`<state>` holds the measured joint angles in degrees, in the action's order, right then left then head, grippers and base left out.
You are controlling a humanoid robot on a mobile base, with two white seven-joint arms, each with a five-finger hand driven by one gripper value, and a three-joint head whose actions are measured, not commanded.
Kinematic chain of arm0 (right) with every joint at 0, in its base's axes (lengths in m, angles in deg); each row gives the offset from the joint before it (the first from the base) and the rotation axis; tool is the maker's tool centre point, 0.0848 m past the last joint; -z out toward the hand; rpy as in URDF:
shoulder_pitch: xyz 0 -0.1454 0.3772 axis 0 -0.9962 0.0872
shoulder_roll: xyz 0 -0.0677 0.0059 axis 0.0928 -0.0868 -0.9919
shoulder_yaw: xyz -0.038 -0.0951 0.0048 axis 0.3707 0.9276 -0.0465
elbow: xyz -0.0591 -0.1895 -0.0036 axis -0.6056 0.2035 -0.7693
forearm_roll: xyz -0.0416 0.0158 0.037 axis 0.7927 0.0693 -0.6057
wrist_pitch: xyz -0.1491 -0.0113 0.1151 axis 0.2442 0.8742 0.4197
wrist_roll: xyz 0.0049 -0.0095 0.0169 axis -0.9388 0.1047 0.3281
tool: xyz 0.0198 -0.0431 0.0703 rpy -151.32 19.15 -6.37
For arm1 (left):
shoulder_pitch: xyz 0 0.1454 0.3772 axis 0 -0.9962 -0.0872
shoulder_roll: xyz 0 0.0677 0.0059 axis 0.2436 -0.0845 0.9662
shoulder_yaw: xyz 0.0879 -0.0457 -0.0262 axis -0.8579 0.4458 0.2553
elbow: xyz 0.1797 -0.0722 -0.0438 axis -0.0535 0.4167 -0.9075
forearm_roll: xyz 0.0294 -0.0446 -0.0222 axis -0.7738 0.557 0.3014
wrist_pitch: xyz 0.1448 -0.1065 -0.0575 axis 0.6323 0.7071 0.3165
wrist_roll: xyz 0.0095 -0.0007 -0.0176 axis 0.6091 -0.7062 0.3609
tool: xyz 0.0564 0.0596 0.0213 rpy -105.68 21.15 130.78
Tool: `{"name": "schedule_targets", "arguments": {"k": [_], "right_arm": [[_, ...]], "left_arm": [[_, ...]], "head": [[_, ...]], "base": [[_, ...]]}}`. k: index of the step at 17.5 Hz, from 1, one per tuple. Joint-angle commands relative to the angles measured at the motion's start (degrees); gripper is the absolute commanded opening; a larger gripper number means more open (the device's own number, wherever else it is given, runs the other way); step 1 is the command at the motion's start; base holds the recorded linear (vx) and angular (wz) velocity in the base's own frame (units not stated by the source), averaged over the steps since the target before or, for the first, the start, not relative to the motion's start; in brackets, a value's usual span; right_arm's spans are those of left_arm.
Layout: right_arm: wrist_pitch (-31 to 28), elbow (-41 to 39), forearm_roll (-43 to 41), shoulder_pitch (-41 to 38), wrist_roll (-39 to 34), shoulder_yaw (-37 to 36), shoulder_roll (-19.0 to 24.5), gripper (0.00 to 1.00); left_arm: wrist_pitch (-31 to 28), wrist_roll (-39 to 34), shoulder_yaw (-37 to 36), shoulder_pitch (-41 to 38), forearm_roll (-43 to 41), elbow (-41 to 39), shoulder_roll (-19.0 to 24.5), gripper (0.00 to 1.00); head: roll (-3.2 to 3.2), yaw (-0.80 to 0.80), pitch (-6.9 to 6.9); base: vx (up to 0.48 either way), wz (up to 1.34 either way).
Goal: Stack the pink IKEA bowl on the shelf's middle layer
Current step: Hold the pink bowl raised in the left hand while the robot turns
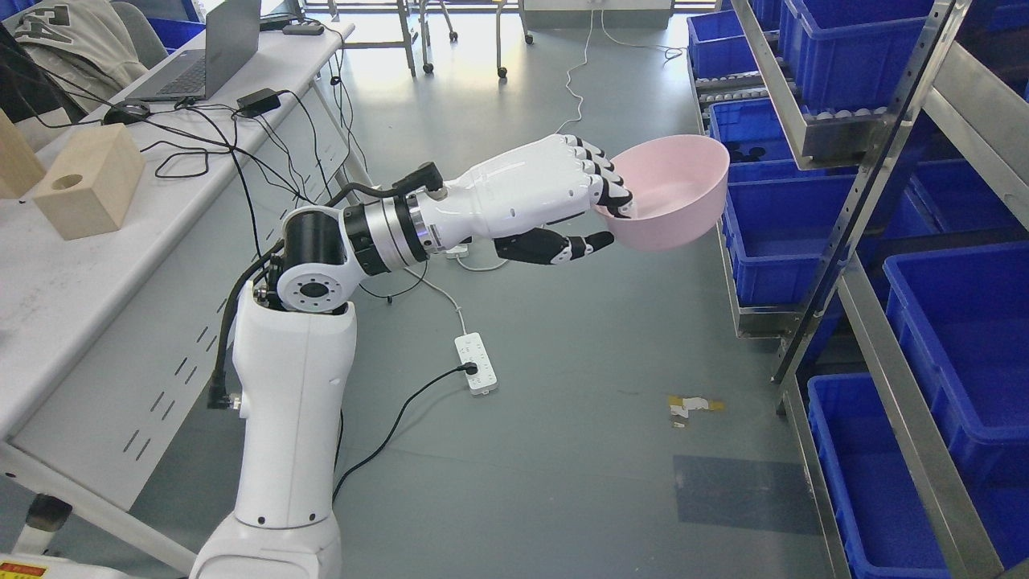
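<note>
A pink bowl hangs in the air above the grey floor, just left of the metal shelf rack. My left hand is shut on its near rim, fingers over the edge and inside, thumb under the outer wall. The bowl's opening tilts up and toward me. Its far side is close to the blue bins on the rack's middle level. The left arm reaches out from the lower left. No right arm shows.
The rack on the right holds several blue bins on sloping levels with steel posts. A white table with wooden blocks, a laptop and cables stands at left. A power strip and cords lie on the floor.
</note>
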<state>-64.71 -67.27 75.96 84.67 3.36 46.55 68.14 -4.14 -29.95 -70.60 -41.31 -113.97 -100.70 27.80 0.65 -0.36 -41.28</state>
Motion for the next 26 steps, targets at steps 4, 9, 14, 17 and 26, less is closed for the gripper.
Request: {"name": "schedule_targets", "arguments": {"k": [4,9,14,17,26], "right_arm": [[0.04,-1.0,0.0,-0.17,0.0,0.0,-1.0,1.0],[0.04,-1.0,0.0,-0.26,0.0,0.0,-1.0,1.0],[0.04,-1.0,0.0,-0.17,0.0,0.0,-1.0,1.0],[0.04,-1.0,0.0,-0.17,0.0,0.0,-1.0,1.0],[0.04,-1.0,0.0,-0.17,0.0,0.0,-1.0,1.0]], "left_arm": [[0.02,-0.08,-3.57,0.3,0.09,-0.01,1.0,0.02],[0.02,-0.69,-4.89,0.3,0.09,-0.01,1.0,0.02],[0.02,-0.78,-4.89,0.21,0.09,-0.01,1.0,0.02],[0.02,-0.78,-6.12,0.21,0.09,-0.01,1.0,0.02],[0.02,-1.66,-8.5,5.3,0.09,-0.1,1.0,0.02]], "head": [[0.0,0.0,0.0],[0.0,0.0,0.0],[0.0,0.0,0.0],[0.0,0.0,0.0],[0.0,0.0,0.0]], "base": [[0.11,0.0],[0.048,0.0],[-0.013,-0.05],[-0.012,-0.25],[0.006,-0.91]]}}
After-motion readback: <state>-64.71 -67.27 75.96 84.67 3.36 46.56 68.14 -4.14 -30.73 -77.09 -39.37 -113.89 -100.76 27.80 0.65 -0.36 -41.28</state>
